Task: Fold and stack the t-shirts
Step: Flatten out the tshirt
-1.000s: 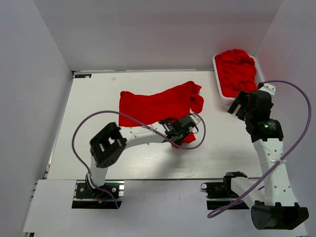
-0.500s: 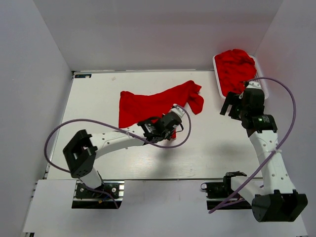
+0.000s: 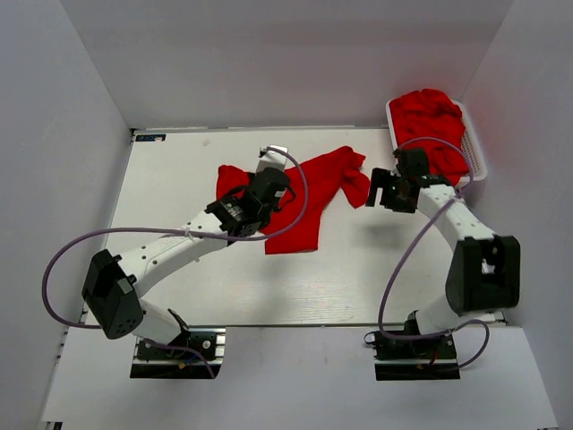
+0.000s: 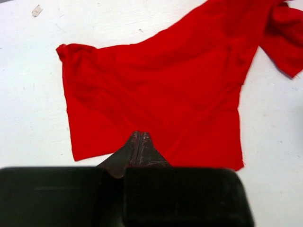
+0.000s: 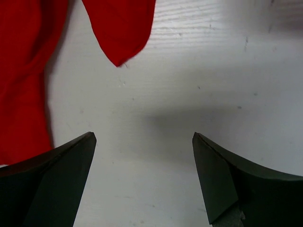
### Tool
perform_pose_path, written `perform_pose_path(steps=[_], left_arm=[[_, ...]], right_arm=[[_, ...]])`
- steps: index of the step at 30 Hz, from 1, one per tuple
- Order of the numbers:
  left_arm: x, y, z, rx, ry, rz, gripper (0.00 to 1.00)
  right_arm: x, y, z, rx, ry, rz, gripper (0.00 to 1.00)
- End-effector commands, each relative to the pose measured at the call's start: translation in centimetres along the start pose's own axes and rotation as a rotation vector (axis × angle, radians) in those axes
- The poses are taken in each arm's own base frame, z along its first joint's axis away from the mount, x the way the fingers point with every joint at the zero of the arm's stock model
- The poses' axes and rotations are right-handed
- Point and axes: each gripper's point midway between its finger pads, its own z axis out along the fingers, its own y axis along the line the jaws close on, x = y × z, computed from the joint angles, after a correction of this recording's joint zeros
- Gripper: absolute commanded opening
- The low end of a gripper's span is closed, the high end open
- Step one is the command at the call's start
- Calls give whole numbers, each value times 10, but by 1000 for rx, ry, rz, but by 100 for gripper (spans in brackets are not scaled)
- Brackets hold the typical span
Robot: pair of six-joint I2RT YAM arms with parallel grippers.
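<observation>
Red cloth takes up much of what I see from my left wrist. One shirt [image 3: 313,190] lies spread on the white counter [image 3: 170,179], about midway across and toward the far side. A sleeve [image 3: 358,184] is bunched at its right end, and a flap reaches toward the near edge. More red shirts sit in a heap [image 3: 430,121] inside the white basket [image 3: 477,154] at the far right corner. A small dark tag [image 3: 150,137] at the counter's far left corner is too small for me to read. My left claw [image 3: 257,199] is pressed together, its fingers flush, and it sits over the left part of the shirt. From my left wrist the claw [image 4: 140,136] hangs well above the red fabric [image 4: 156,80] near its near edge, but I cannot tell whether any cloth is nipped between the fingers. My right claw [image 3: 385,193] stands wide apart and holds nothing. It hangs over bare counter between the sleeve and the basket. From my right wrist the two dark fingers [image 5: 66,165] frame white counter [image 5: 213,71]. The sleeve's tip [image 5: 124,33] is ahead of them, and the shirt's edge [image 5: 23,80] is just beside the left finger. I cannot tell whether they touch.
</observation>
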Motion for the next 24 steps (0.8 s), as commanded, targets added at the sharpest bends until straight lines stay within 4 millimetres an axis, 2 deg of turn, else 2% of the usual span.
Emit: perform_pose_path(steps=[1,2,4,7,9,10,13,16,22,24], left_arm=[[-7,6,8,13,-2,-50,0],[-1,-2,10,52,19,-43,0],[2,2,17,57,37,-52,0],[11,-6,17,121,75,-26,0],[26,-22,13,225,136,20,71],[33,-33,9,296,162,21,100],[65,-37,3,330,263,13,100],[108,-34,0,316,376,-13,100],[162,-41,-3,344,498,-64,100],[172,-46,2,358,505,-76,100]], right_arm=[[-46,24,18,-59,-89,9,88],[-48,26,22,-59,-88,11,88],[-49,29,35,-52,-72,14,88],[-50,33,44,-55,-67,12,88],[-51,34,46,-54,-68,8,88],[-50,34,47,-48,-66,12,90],[-48,33,48,-47,-57,12,90],[-47,28,47,-17,-63,11,90],[-49,24,42,-4,-78,5,90],[-48,23,41,-2,-78,5,90]])
